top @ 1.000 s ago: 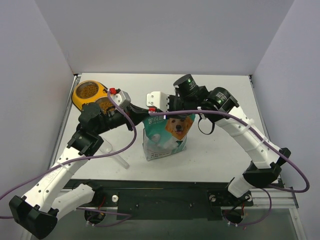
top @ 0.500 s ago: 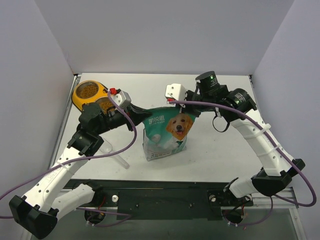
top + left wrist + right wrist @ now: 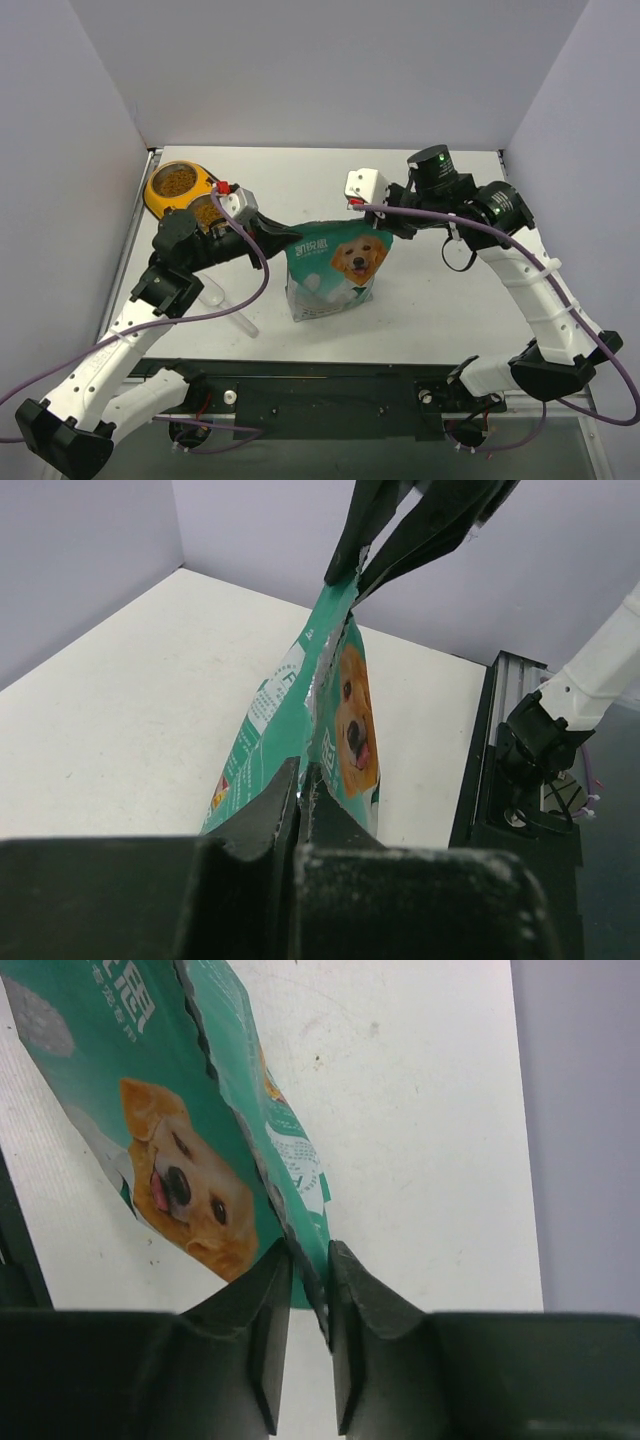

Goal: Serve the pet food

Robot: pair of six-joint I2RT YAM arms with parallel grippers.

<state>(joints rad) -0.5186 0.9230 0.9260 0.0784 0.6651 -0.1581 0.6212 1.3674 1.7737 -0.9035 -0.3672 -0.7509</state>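
Kibble (image 3: 174, 181) lies in both bowls of the yellow feeder (image 3: 152, 192) at the table's far left corner. The left gripper (image 3: 302, 775) is clamped on the top left corner of the teal dog-food pouch (image 3: 335, 275), which stands mid-table toward the near edge. The right gripper (image 3: 310, 1257) straddles the pouch's top right corner with its jaws barely apart; whether they pinch it I cannot tell.
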